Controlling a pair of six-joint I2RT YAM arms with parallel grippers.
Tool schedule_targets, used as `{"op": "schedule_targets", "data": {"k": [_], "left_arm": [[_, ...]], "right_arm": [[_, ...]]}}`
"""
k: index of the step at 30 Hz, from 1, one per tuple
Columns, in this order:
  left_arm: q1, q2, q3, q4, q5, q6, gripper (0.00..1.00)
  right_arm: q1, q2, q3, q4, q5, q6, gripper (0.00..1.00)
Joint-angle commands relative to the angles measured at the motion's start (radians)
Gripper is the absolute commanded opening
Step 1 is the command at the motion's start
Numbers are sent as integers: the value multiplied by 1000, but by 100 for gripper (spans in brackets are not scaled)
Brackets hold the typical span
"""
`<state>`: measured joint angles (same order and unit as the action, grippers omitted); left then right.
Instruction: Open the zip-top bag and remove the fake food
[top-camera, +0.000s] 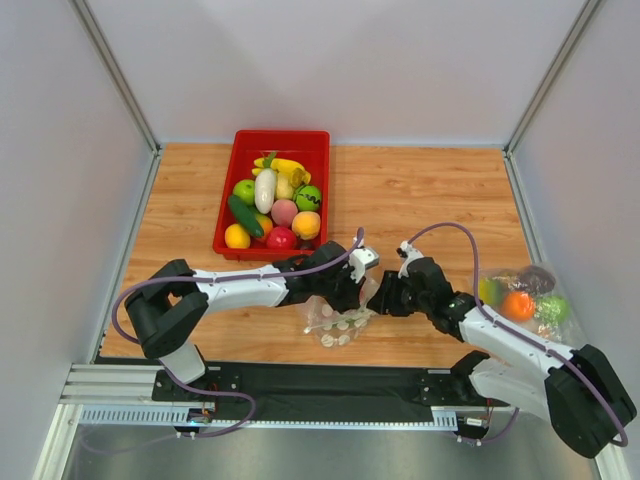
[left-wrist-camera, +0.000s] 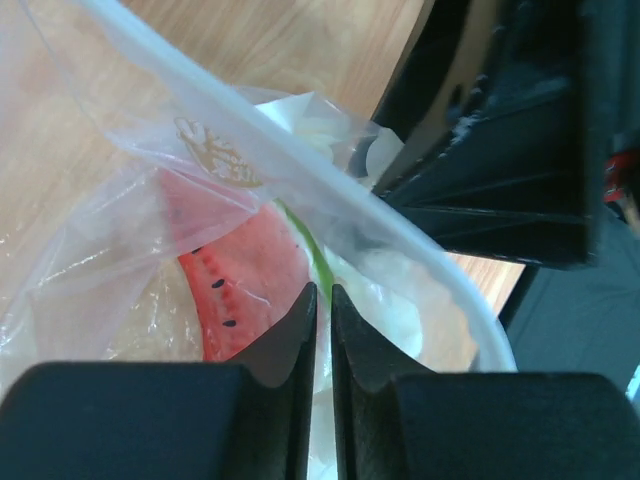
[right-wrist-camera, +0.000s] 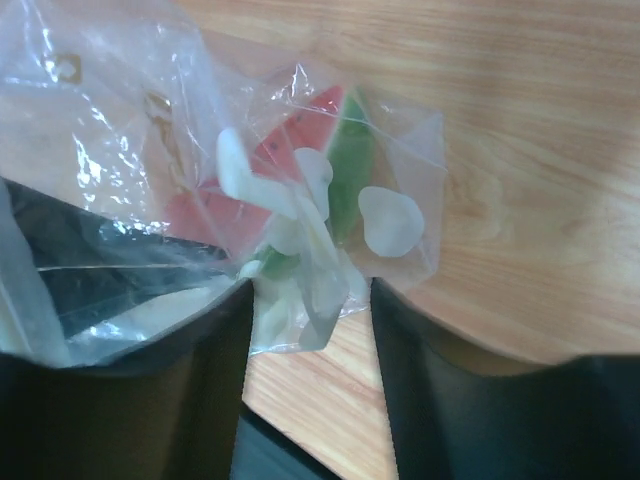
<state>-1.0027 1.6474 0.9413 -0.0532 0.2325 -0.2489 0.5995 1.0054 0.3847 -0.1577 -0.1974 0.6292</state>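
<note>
Wooden boards are forming the table (top-camera: 430, 200), which is sitting between pale walls in the top view. A red tray (top-camera: 283, 136) of loose toy fruit is lying at the far left-centre. The left arm (top-camera: 240, 288) and right arm (top-camera: 500, 340) are meeting near the front edge, and the zip-top bag (top-camera: 338, 325) is hanging crumpled between their tips. A plain clear bag (top-camera: 520, 300) of coloured pieces is lying beside the right arm.

Through the left wrist view, the left jaws are pinching a fold of the zip-top bag's film, with barely a gap between them. The fake food (left-wrist-camera: 235, 285), a red watermelon slice with black seeds, is sitting inside the bag beyond them.

Through the right wrist view, the right jaws are partly open, closing. A bunch of the bag is hanging between them, and the slice is showing red and green inside.
</note>
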Motion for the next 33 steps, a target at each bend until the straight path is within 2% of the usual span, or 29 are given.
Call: {"op": "schedule_targets", "data": {"k": [1, 3, 4, 7, 10, 20, 27, 33], "left_arm": [[-1, -31, -7, 73, 54, -30, 16], [-4, -18, -7, 85, 65, -38, 22], [-2, -14, -4, 90, 65, -39, 31], [-2, 5, 4, 102, 57, -43, 48], [-2, 31, 13, 115, 54, -47, 52], [-25, 129, 62, 138, 28, -46, 56], [-51, 178, 112, 133, -7, -32, 60], [-82, 227, 166, 67, -55, 16, 62]], "right_arm": [[-6, 21, -6, 121, -20, -23, 35], [-4, 19, 6, 103, -19, -39, 16], [-6, 16, 13, 87, -14, -45, 1], [-4, -1, 34, -7, 4, -65, 0], [-4, -28, 60, -89, 22, -82, 0], [-4, -44, 115, -259, 42, -80, 0], [-6, -66, 126, -290, -11, -69, 0], [-6, -119, 155, -341, -13, -75, 0]]}}
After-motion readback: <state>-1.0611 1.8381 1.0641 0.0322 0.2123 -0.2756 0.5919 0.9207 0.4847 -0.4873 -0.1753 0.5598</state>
